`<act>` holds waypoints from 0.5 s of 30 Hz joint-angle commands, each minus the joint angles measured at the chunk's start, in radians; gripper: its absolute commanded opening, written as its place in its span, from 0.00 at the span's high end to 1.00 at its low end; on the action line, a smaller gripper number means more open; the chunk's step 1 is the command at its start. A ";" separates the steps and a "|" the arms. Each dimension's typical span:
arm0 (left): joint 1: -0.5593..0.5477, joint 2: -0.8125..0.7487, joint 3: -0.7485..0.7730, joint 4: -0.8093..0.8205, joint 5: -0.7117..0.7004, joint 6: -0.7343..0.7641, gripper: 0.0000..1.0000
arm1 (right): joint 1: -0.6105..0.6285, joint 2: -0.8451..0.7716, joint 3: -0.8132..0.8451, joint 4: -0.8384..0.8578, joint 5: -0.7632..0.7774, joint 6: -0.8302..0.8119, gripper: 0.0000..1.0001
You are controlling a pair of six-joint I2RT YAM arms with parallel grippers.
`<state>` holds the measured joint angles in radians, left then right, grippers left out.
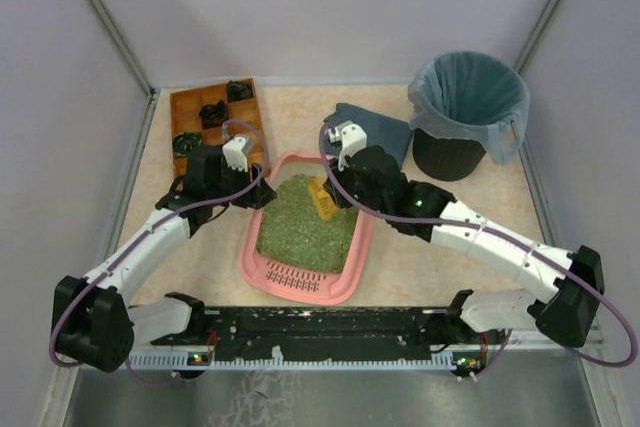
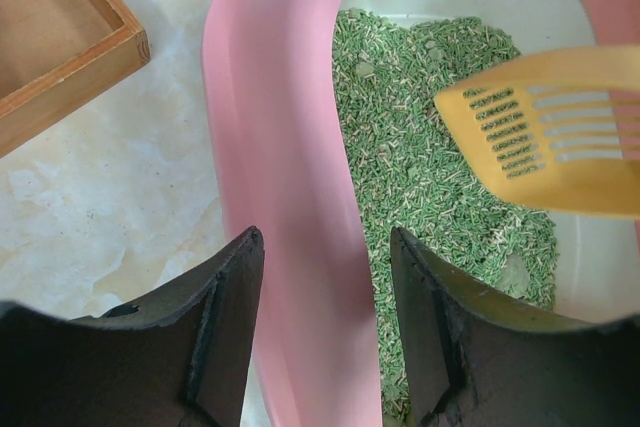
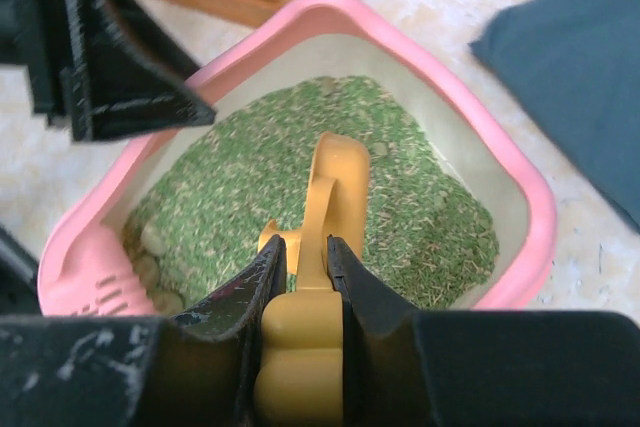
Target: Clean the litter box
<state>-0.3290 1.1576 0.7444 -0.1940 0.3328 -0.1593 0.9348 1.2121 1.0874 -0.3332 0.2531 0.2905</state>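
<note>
Right gripper (image 3: 303, 252) is clamping the yellow scoop (image 3: 338, 172) by its handle, the blade reaching over the green litter (image 1: 305, 222) toward the far right of the litter box (image 1: 300, 289).

Left gripper (image 2: 325, 237) is straddling the box's far left wall, jaws half apart; whether they are pinching it is not showing. With a wooden tray (image 1: 215, 112) off its far left corner and a bagged bin (image 1: 465, 117) well beyond its far right, the job is looking barely begun: the blade is showing nothing on it, pale lumps (image 3: 152, 241) are lying by the grille end, and scooping and binning are waiting.
</note>
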 commanded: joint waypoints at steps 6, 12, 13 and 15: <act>0.007 -0.004 0.034 0.002 -0.003 0.007 0.41 | 0.009 0.075 0.090 -0.008 -0.588 -0.222 1.00; 0.008 -0.007 0.034 0.002 -0.002 0.007 0.41 | 0.009 0.199 0.146 -0.007 -0.865 -0.253 1.00; 0.008 -0.007 0.034 0.001 -0.002 0.007 0.41 | 0.009 0.234 0.167 -0.018 -0.893 -0.262 1.00; 0.008 -0.009 0.034 0.001 0.001 0.007 0.41 | 0.009 0.284 0.200 -0.038 -0.944 -0.278 1.00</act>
<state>-0.3290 1.1576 0.7448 -0.1951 0.3317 -0.1596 0.9360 1.4242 1.1866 -0.3729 -0.4824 0.0677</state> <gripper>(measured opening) 0.589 0.208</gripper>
